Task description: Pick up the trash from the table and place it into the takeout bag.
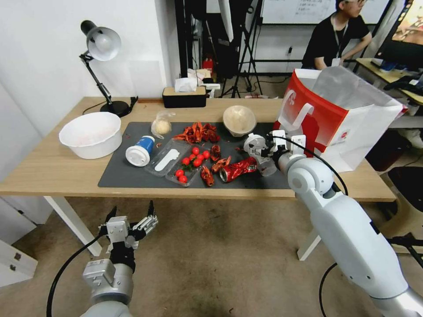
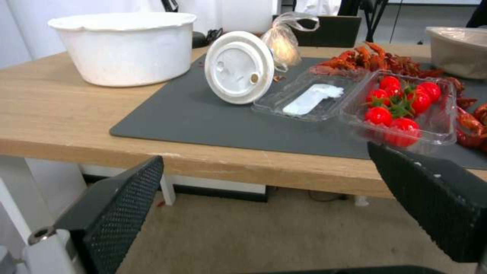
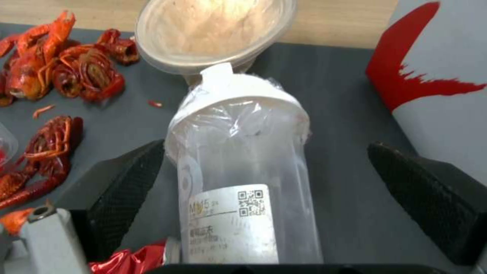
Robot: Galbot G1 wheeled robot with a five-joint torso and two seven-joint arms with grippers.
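Wood tabletop (image 1: 53, 167) with a dark mat (image 1: 132, 174) is spreading out ahead of me in the head view, litter strewn over the mat. I am working the right gripper (image 1: 264, 152) at the mat's near right part, around a clear bottle (image 1: 257, 152) lying there; the red-and-white bag (image 1: 339, 119) is standing just beyond and to its right. A crushed can (image 1: 238, 168) is lying just to its left, a beige bowl (image 1: 239, 119) beyond it. My left gripper (image 1: 130, 220) is hanging below the table edge, fingers spread, idle.

Left wrist view: the wide fingers (image 2: 121, 205) are framing the table edge; past it I am looking at a lidded cup (image 2: 238, 68) on its side, a tray of tomatoes (image 2: 401, 106), a bagged bun (image 2: 281, 42) and a white bowl (image 2: 127, 45).

Right wrist view: the fingers (image 3: 127, 182) are standing wide, one on each side of the bottle (image 3: 238, 171), not touching it. I judge the step to be the grasp: closing next, then lifting to the bag (image 3: 441, 87) alongside. The can (image 3: 132, 260) touching the bottle's base and the bowl (image 3: 213, 34) at its cap could get nudged; the crayfish shells (image 3: 66, 64) are lying clear.
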